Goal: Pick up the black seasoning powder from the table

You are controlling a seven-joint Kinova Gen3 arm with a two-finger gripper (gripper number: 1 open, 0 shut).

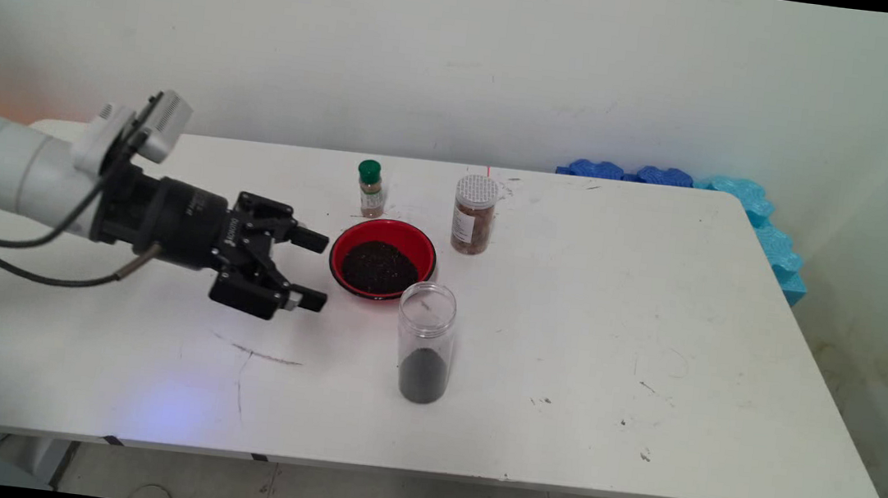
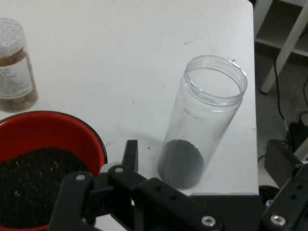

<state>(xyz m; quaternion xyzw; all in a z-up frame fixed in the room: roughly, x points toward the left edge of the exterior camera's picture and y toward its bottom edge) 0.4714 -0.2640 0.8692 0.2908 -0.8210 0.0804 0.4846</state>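
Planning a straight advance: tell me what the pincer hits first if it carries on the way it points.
Probably the red bowl of dark grains: the open pincer points right at its near rim. The clear open jar stands just beside that line; depth is uncertain.

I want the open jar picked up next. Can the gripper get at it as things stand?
Probably yes: the gripper is open, left of the clear jar, with bare table between; the red bowl sits just behind that path.

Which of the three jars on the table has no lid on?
The tall clear jar nearest the camera, in front of the red bowl. Its mouth is open, with dark grains at the bottom. The green-capped bottle and the white-lidded jar behind the bowl are closed.
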